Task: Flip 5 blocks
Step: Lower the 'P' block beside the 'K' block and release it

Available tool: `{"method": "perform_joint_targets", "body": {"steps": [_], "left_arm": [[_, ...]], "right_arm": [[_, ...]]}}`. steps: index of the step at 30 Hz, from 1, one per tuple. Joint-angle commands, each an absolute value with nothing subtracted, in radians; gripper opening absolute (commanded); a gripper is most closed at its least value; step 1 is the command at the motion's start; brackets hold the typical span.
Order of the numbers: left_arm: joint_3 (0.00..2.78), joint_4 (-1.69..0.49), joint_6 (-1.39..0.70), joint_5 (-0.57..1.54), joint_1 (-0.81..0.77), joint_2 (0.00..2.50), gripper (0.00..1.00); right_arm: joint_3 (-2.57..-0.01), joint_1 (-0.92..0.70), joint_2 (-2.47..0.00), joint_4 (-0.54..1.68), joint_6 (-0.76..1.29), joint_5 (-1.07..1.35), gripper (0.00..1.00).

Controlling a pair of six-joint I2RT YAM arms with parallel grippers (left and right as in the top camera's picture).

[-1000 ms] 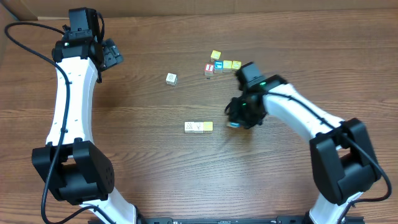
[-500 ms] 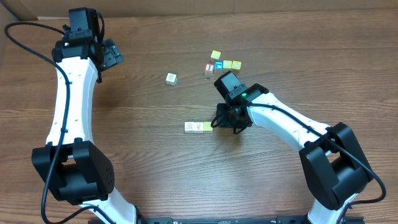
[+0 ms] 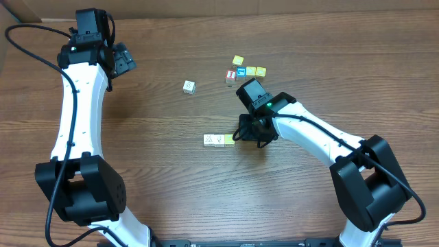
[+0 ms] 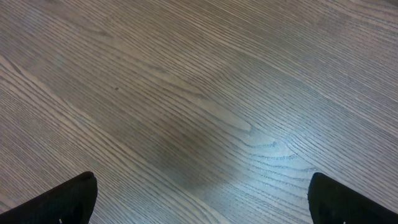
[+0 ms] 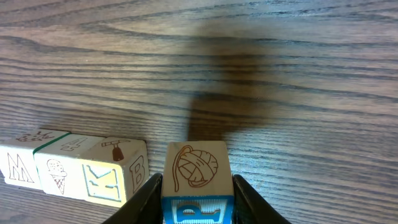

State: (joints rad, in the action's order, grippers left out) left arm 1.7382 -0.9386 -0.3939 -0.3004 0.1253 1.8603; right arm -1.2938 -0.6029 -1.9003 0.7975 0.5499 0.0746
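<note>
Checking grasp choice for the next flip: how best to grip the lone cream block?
Pinch two opposite side faces of the lone cream block from straight above: a cube, nothing close on any side. It looks slightly skewed, so rotate to match.

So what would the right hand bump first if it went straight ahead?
Probably the bare brown wooden table. The right hand grips a blue-faced wooden P cube beside the yellow wooden K cube.

Even, fairly bright light from above — soft shadows, mild sheen, sharp focus
</note>
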Motion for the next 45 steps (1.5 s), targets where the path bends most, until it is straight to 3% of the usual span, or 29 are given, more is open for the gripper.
{"method": "perform_joint_targets", "body": {"steps": [1, 5, 12, 23, 26, 31, 45], "left_arm": [[1.756, -0.937, -0.416, -0.314, 0.129, 1.845, 1.0], [1.756, -0.937, -0.416, -0.314, 0.129, 1.845, 1.0], [1.756, -0.938, -0.416, -0.314, 0.129, 1.845, 1.0], [1.756, -0.938, -0.416, -0.314, 0.129, 1.845, 1.0], [1.756, -0.938, -0.416, -0.314, 0.129, 1.845, 1.0], [1.756, -0.937, -0.416, -0.314, 0.129, 1.845, 1.0], [1.756, -0.938, -0.416, -0.314, 0.129, 1.845, 1.0]], "right_arm": [[-1.308, -0.62, -1.908, 0.792, 0.553, 0.08, 0.34], [-1.308, -0.629, -1.909, 0.792, 0.553, 0.084, 0.35], [-1.308, -0.629, -1.909, 0.807, 0.553, 0.084, 0.51], [-1.478, -0.564, -1.89, 0.918, 0.548, 0.084, 0.51], [-1.52, -0.54, -1.89, 0.944, 0.549, 0.084, 0.44], [-1.498, -0.526, -1.893, 0.933, 0.549, 0.069, 0.04], [-1.333, -0.533, -1.935, 0.805, 0.549, 0.089, 0.04]]}}
